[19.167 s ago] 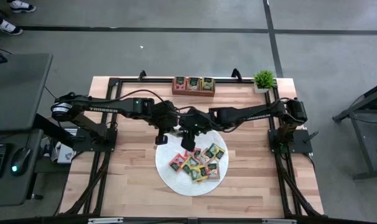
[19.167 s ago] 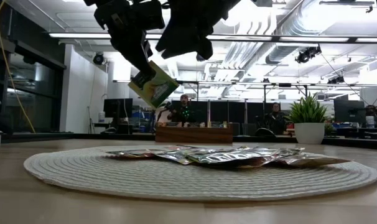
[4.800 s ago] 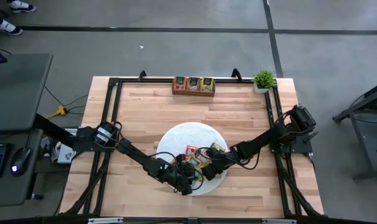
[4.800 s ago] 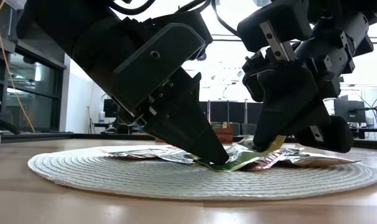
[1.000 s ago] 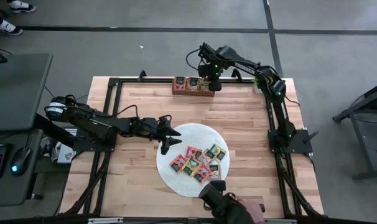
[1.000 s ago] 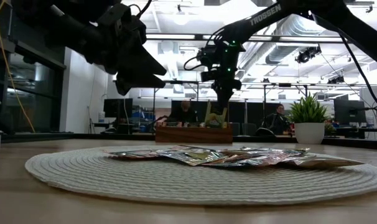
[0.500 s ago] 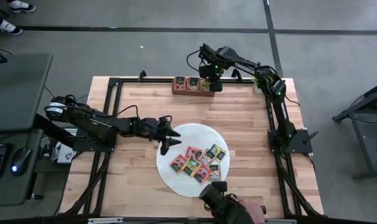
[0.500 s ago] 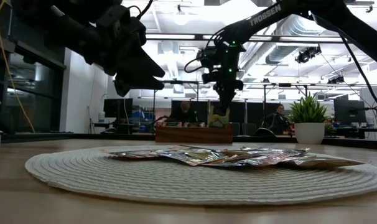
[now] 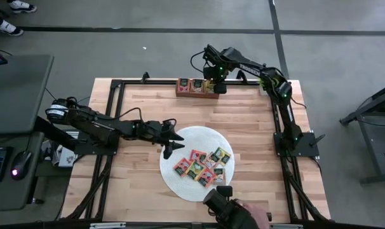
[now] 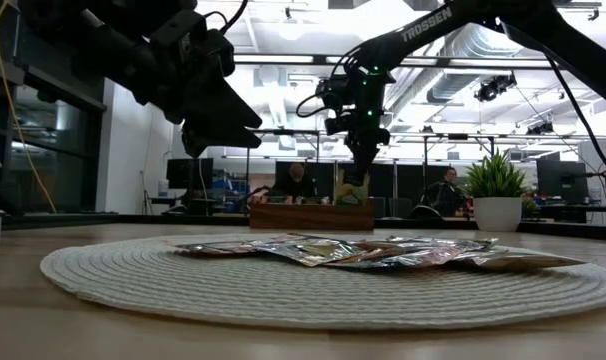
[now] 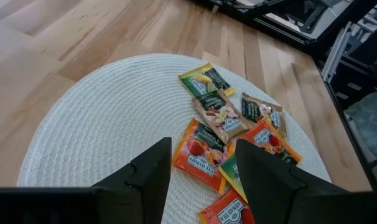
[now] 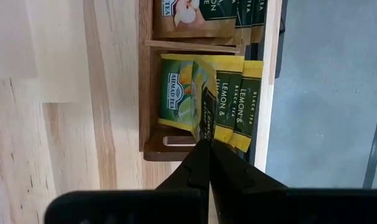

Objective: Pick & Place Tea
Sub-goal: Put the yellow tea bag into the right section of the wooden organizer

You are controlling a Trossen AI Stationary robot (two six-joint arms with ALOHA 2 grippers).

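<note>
**Lemon packet at the tray, pile on the mat**

While both arms reach out over the wooden surface (image 9: pixel 243 127), I note things from big to small. White woven mat (image 9: pixel 180 143) lies mid-surface, round, bearing the loose tea packets (image 9: pixel 204 164) in red, orange, yellow and green, overlapping one another. Brown wooden tray (image 9: pixel 197 87) sits at the far edge, its three compartments stocked with upright packets; a small potted plant (image 9: pixel 269 81) stands well apart at the far corner. My left hand (image 9: pixel 171 140) hangs above the mat's rim, fingers parted, nothing between them, the pile just ahead. My right hand (image 12: pixel 208 155) is over the tray's end compartment, pinched tight on a yellow-green lemon packet (image 12: pixel 185 98), tilted against the packets standing there.
</note>
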